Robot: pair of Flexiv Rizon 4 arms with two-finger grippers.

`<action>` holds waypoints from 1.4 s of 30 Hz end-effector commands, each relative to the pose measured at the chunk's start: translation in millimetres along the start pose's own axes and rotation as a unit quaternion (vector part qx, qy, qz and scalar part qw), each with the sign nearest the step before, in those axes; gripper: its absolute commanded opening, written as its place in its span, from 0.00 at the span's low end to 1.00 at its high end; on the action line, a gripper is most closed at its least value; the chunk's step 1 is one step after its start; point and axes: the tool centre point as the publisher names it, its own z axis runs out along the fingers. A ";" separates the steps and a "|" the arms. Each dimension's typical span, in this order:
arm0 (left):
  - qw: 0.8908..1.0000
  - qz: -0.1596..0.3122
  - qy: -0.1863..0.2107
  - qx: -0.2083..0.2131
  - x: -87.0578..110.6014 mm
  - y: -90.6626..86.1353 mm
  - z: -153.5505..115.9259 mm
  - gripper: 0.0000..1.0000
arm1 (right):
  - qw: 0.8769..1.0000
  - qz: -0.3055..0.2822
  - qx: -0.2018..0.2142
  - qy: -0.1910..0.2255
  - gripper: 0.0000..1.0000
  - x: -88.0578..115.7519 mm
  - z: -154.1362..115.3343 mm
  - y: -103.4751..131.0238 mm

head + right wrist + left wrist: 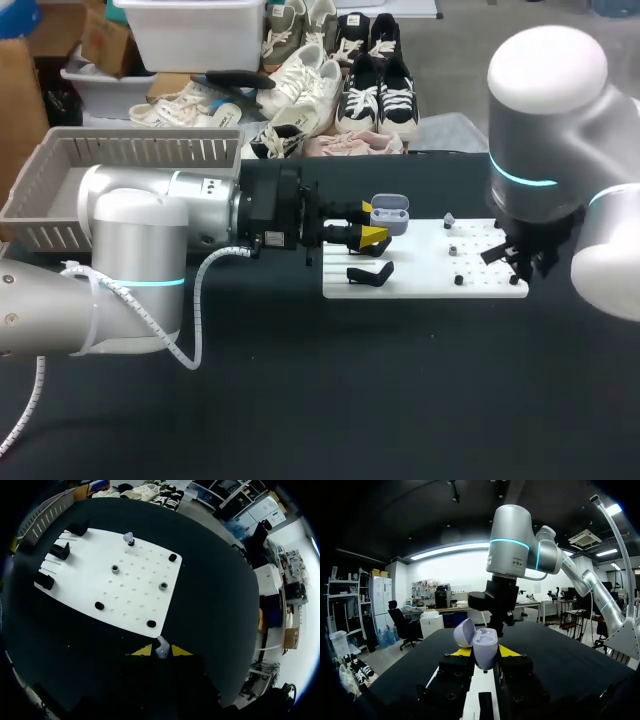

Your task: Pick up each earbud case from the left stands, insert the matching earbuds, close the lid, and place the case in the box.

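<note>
Black cloth covers the table, and nearest me on it lies the long edge of a white board drilled with rows of holes. My left arm comes in low across the cloth, and the left gripper is clamped on the lavender earbud case, both yellow tips pressed to its sides. It holds the case over the board's left end with the lid swung open. I cannot tell whether anything sits in the case's wells. Just in front of the case a black stand rests on the board, and the right wrist view shows two more black stands in a line along that same end. Small grey and black pegs dot the middle of the board. At its right edge hangs my right gripper, its tips pinched on a pale earbud above the cloth just off the board. A second earbud stands on a peg at the board's far edge. Furthest back, at the table's far left corner, sits the grey slatted box, partly hidden behind my left arm.
</note>
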 end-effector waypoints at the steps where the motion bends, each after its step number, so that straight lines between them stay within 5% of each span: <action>1: 1.000 0.001 -0.001 0.000 0.7 0.3 0.1 0.00 | 0.997 0.033 0.015 0.067 0.00 -3.3 -12.1 1.3; 10: 1.000 0.001 -0.001 0.000 0.7 0.3 0.1 0.00 | 0.989 0.068 -0.004 0.132 0.00 -4.7 -25.7 2.5; 31: 1.000 0.001 -0.001 0.000 0.7 0.3 0.1 0.00 | 0.988 0.074 -0.016 0.137 0.00 -3.1 -29.4 3.6; 42: 1.000 0.001 -0.001 0.000 0.7 0.3 0.1 0.00 | 0.966 0.220 -0.023 0.135 0.00 -9.0 -47.1 5.0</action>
